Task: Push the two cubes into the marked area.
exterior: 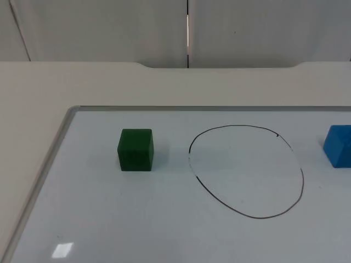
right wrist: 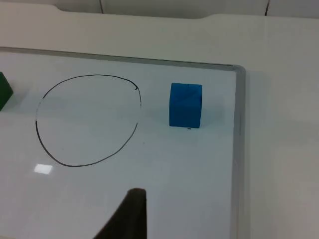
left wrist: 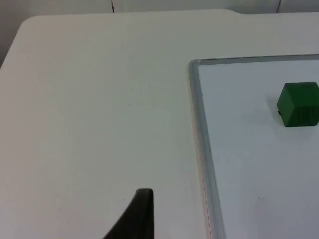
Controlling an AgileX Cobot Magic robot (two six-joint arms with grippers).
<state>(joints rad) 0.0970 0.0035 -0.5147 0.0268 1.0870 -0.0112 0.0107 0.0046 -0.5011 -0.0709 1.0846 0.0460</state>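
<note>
Neither cube is sitting inside the marked area yet; the pushing step is not begun. The green cube (exterior: 135, 149) is resting left of centre in the top view, the blue cube (exterior: 339, 146) at the right edge, and the drawn oval (exterior: 247, 171) is lying between them, apart from both.

The left gripper (left wrist: 133, 219) is hanging over the bare worktop (left wrist: 99, 109) beside the whiteboard (left wrist: 249, 174); the right gripper (right wrist: 128, 216) is hanging over the board. How far either gripper's fingers are open cannot be told.

The next move is calling for contact on each cube's outer face, pushing inward. A grey partition wall (exterior: 109, 27) is closing the upper frame.

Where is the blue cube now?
In the top view the blue cube stands on the whiteboard at the right edge, outside the drawn circle and opposite the green cube.
</note>
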